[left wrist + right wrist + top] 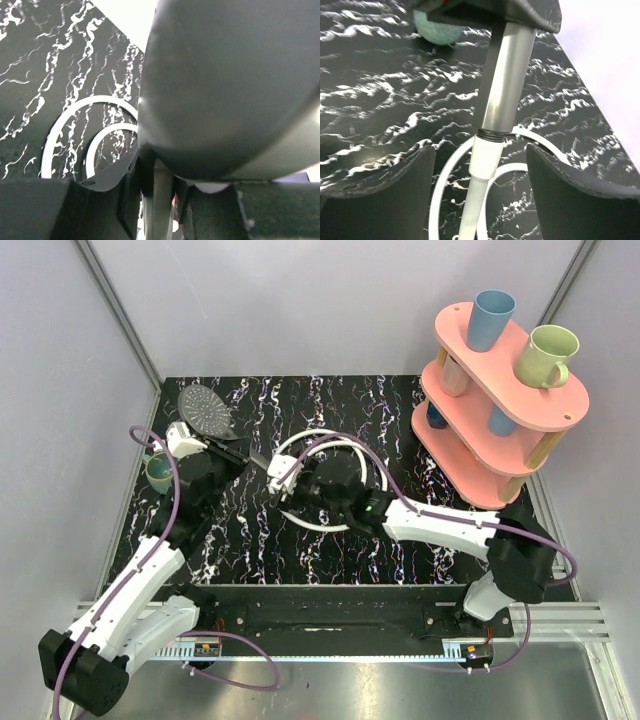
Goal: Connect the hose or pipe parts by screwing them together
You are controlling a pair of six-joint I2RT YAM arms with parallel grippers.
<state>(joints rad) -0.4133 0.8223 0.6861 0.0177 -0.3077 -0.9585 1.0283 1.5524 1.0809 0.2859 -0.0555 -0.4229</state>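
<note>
The dark grey shower head [203,408] lies at the back left of the black marbled table, its straight handle [250,452] pointing right. My left gripper [225,450] is shut on that handle [157,200], and the round head [230,85] fills the left wrist view. The white hose [330,525] lies coiled in loops at mid-table. Its white end fitting [486,157] sits on the tip of the handle [507,85], with a few dark threads [490,134] showing between them. My right gripper [480,165] is open, one finger [385,195] on each side of the fitting and neither touching it.
A pink three-tier rack [500,410] holding cups stands at the back right. A green cup [158,472] sits at the table's left edge beside my left arm. Purple cables run along both arms. Grey walls close in the back and sides.
</note>
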